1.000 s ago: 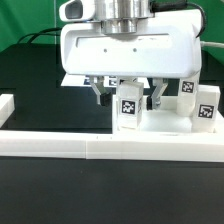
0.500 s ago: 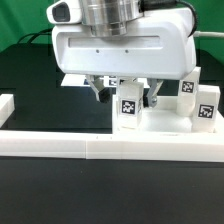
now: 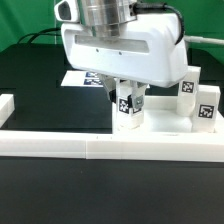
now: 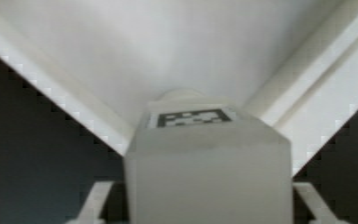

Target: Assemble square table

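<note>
The square table's leg block (image 3: 126, 108) stands upright on the white panel, just behind the white border bar (image 3: 110, 148), with more tagged blocks (image 3: 205, 105) to the exterior view's right. The fingers (image 3: 111, 97) flank this block and clamp it.

**What my arm looks like from here**

On the exterior view I see the arm's wrist (image 3: 104, 12) as a grey metal cylinder with a ribbed, banded surface. At its ten o'clock sits a small white housing (image 3: 66, 10) with a dark round spot on it. Below the wrist comes the hand body (image 3: 125, 55), a broad, glossy white plastic shell with rounded corners and smooth faces. From its underside hang short light grey fingers (image 3: 113, 97), dark at the tips. Dark cables (image 3: 170, 8) trail off behind the wrist toward two o'clock.
</note>
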`<move>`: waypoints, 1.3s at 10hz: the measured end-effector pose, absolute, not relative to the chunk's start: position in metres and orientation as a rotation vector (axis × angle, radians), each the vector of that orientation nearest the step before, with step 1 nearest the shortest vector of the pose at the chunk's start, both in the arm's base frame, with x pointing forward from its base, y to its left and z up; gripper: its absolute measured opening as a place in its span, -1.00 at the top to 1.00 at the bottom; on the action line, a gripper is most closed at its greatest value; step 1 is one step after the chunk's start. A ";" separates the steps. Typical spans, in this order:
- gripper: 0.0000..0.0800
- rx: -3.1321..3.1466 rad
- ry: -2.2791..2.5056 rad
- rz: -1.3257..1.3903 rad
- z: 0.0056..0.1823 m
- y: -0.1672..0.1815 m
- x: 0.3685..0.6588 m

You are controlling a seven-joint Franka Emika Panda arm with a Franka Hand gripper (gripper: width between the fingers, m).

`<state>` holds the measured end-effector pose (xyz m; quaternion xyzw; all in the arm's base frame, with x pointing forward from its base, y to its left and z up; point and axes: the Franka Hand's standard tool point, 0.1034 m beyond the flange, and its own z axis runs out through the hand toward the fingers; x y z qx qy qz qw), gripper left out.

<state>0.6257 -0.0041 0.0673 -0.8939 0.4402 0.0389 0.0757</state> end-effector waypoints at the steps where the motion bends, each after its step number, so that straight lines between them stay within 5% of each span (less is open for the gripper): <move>1: 0.27 -2.658 1.368 0.121 0.067 -0.004 0.626; 7: 0.27 -1.954 2.356 0.254 0.066 -0.011 0.618; 11: 0.27 -1.649 2.593 0.220 0.066 -0.007 0.623; 12: -0.08 -1.667 2.580 0.220 0.066 -0.007 0.622; 13: -0.08 -1.712 2.548 0.218 0.066 -0.006 0.622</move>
